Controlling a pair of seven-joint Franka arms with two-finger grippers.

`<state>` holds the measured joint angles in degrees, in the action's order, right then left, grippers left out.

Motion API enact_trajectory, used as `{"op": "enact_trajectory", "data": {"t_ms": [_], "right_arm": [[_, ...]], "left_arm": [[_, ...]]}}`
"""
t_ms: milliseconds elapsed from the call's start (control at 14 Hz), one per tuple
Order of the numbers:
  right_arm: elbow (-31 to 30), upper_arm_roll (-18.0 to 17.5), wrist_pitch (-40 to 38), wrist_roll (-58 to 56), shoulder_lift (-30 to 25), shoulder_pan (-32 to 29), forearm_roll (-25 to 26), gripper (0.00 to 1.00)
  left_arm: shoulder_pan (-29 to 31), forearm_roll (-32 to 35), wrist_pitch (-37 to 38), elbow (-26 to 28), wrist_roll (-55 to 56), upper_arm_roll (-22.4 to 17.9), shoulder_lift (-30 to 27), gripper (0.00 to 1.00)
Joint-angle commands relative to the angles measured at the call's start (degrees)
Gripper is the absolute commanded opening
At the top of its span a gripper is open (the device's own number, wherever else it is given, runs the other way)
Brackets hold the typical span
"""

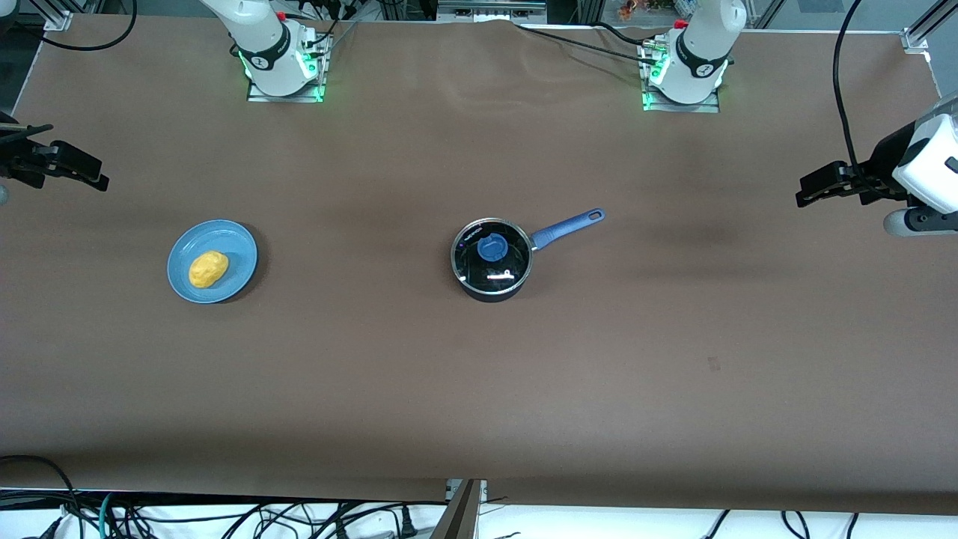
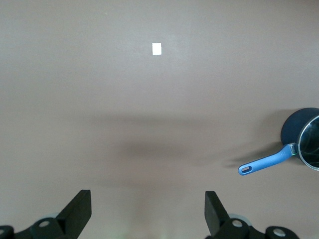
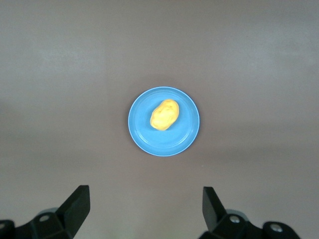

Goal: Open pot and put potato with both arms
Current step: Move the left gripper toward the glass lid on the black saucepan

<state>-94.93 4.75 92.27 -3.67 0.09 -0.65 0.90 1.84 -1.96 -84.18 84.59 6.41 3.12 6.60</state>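
The black pot (image 1: 490, 293) stands mid-table with its glass lid on, blue knob (image 1: 492, 247) on top and long blue handle (image 1: 572, 224) pointing toward the left arm's end. The yellow potato (image 1: 207, 268) lies on a flat blue plate (image 1: 239, 247) toward the right arm's end. My left gripper (image 1: 807, 191) is open and empty, up over the table's left-arm end; its wrist view shows the pot's handle (image 2: 264, 163) off to one side. My right gripper (image 1: 97, 178) is open and empty, up over the right-arm end; its wrist view shows the potato (image 3: 164, 114) on the plate (image 3: 142, 137).
A small pale tag (image 1: 713, 364) lies flat on the brown table, nearer the front camera than the pot, and shows in the left wrist view (image 2: 157, 48). Cables hang along the table's front edge.
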Motion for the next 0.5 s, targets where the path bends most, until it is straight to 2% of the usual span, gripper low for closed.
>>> {"op": "enact_trajectory", "data": {"t_ms": [0, 286, 429], "right_arm": [[0.7, -0.7, -0.8, 0.7, -0.2, -0.5, -0.1, 1.0], [0.6, -0.7, -1.2, 0.7, -0.2, -0.5, -0.1, 1.0], [0.6, -0.7, -1.5, 0.6, -0.3, -0.5, -0.1, 1.0]], "left_arm": [[0.4, 1.1, 1.4, -1.7, -1.2, 0.5, 0.8, 1.0], [-1.0, -1.1, 0.9, -0.9, -0.5, 1.4, 1.9, 1.0], [-2.5, -1.1, -2.5, -0.9, 1.7, 4.4, 3.6, 1.0]]}}
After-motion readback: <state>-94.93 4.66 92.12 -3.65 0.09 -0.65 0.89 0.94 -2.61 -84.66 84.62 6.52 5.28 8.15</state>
